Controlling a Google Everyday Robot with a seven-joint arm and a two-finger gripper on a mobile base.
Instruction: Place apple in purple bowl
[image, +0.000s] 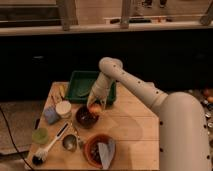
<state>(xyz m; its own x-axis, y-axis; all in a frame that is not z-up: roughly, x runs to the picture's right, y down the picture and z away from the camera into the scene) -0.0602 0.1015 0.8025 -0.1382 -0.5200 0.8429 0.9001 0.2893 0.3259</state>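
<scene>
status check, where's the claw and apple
Claw low at right rim of purple bowl. Apple at claw tip, above that rim. Green tray behind, not in the way.

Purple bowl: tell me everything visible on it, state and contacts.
The purple bowl is small, round and dark purple-brown, nearly black inside. It stands upright on the wooden table, left of centre, just in front of the green tray and right of a white cup. What it is made of cannot be told. The gripper hangs over its right rim with the apple at its tip. Whether the apple touches the rim cannot be told.
</scene>
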